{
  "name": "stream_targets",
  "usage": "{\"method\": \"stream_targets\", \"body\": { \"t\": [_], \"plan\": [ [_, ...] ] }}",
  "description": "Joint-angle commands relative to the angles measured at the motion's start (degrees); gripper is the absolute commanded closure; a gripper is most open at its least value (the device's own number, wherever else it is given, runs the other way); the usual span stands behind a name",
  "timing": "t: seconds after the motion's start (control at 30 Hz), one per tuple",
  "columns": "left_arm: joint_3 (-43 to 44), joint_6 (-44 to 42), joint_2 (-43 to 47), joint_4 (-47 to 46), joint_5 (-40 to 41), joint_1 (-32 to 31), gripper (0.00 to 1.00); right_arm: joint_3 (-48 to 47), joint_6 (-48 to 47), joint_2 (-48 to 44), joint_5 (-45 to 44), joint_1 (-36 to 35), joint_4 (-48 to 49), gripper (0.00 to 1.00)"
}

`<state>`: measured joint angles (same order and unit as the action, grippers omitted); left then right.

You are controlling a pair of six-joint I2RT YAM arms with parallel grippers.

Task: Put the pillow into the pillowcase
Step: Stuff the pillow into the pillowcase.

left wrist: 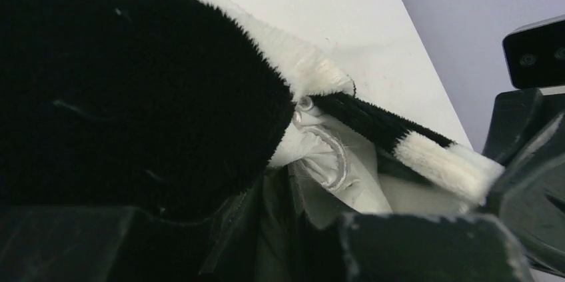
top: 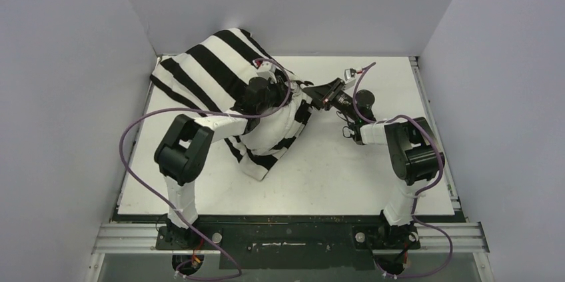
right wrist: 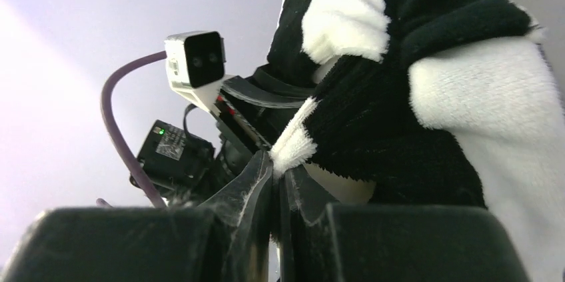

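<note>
over white tabletop (top: 346,175), my right gripper (right wrist: 274,165) pinches black-and-white striped fleece pillowcase (right wrist: 400,115), plump off-white pillow (left wrist: 333,175) leftward by my left gripper (left wrist: 300,222), grip unclear.

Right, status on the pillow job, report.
Right gripper shut on pillowcase hem. Left gripper at the opening, jaws unclear. Pillow showing white at the mouth. Purple cable draped across the fabric.

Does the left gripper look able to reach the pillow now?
Probably yes: the right gripper pinches the pillowcase hem aside, and the pillow shows bare just ahead of the left gripper.
</note>
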<state>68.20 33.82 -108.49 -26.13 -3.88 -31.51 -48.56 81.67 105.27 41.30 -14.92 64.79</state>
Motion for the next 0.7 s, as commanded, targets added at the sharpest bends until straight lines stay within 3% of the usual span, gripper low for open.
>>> {"method": "stream_targets", "body": {
  "t": [0.0, 0.13, 0.27, 0.43, 0.6, 0.67],
  "plan": [
    [-2.4, -1.9, -10.9, 8.3, 5.3, -0.1, 0.82, -2.8, 7.2, -8.2, 4.4, 0.6, 34.2, 1.00],
    [-0.6, -0.1, -16.2, 9.7, 5.3, -0.6, 0.83, -5.2, 6.2, -8.1, 7.6, 0.7, 34.3, 1.00],
    [-3.2, 6.7, -18.1, -0.6, 0.5, -0.8, 0.85, -9.5, -0.4, -6.3, 11.6, -0.9, 25.1, 1.00],
    [2.6, 12.7, -22.3, -5.9, -1.9, -1.8, 0.85, -15.3, -16.8, -4.8, 18.9, -9.6, -1.7, 1.00],
    [6.0, 21.2, -26.3, -14.2, -4.6, -2.1, 0.85, -15.0, -35.1, -7.1, 10.8, -13.8, -30.4, 1.00],
    [5.9, 22.1, -26.1, -16.5, -4.2, -2.3, 0.85, -13.5, -38.1, -7.8, 5.6, -13.6, -36.8, 1.00]
  ]
}}
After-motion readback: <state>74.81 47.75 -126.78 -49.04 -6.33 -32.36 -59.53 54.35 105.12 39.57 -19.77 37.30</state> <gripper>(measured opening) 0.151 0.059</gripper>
